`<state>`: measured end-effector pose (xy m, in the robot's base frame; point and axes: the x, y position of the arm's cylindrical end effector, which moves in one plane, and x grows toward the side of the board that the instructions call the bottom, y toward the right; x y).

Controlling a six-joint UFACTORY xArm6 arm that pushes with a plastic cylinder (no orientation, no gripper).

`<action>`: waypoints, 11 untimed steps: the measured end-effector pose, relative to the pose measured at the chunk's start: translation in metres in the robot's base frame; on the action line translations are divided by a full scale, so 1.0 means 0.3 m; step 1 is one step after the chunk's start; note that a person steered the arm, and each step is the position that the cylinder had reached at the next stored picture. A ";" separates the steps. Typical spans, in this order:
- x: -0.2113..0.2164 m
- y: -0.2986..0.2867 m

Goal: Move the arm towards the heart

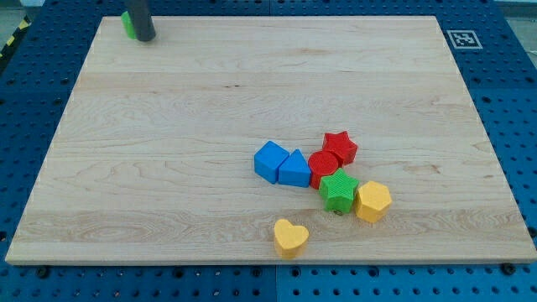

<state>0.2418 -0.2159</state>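
A yellow heart (290, 236) lies near the view's bottom, a little right of centre, apart from the other blocks. My tip (146, 37) is at the view's top left, far from the heart. It touches a green block (128, 23) that the rod partly hides, so I cannot make out its shape.
A cluster sits above and to the right of the heart: a blue cube (270, 160), a blue triangle (294, 169), a red cylinder (323, 165), a red star (340, 147), a green star (338, 191) and a yellow hexagon (372, 201). The wooden board (168, 168) rests on a blue pegboard.
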 end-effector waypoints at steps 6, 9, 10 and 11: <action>1.083 0.243; 1.076 0.304; 1.049 0.423; 1.049 0.546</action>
